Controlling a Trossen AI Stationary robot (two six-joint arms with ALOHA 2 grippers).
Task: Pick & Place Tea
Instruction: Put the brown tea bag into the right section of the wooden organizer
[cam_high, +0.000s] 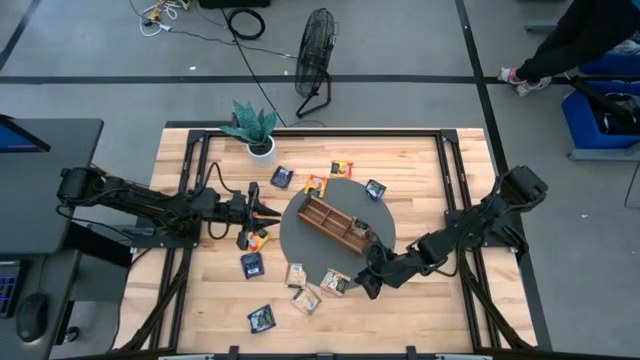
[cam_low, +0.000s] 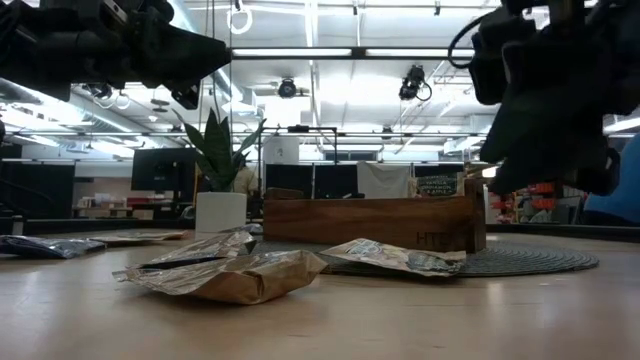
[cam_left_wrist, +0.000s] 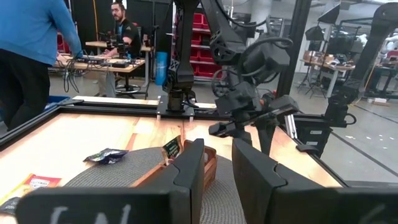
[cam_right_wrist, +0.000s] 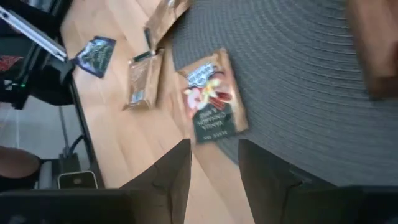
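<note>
Several tea sachets lie flat around a long wooden tray that stands on a round grey mat. A beige picture sachet lies half on the mat's near edge. My right gripper hangs open just above and to the right of it, slanting down, with nothing between its fingers. Two more beige sachets lie to its left. My left gripper waits level to the left of the tray, open by a narrow gap and holding nothing. An orange sachet lies below it.
Dark blue sachets and orange ones ring the mat. One sachet stands in the tray. A potted plant stands at the far left. Bare wood lies at the near right. People work at a bench beyond the table.
</note>
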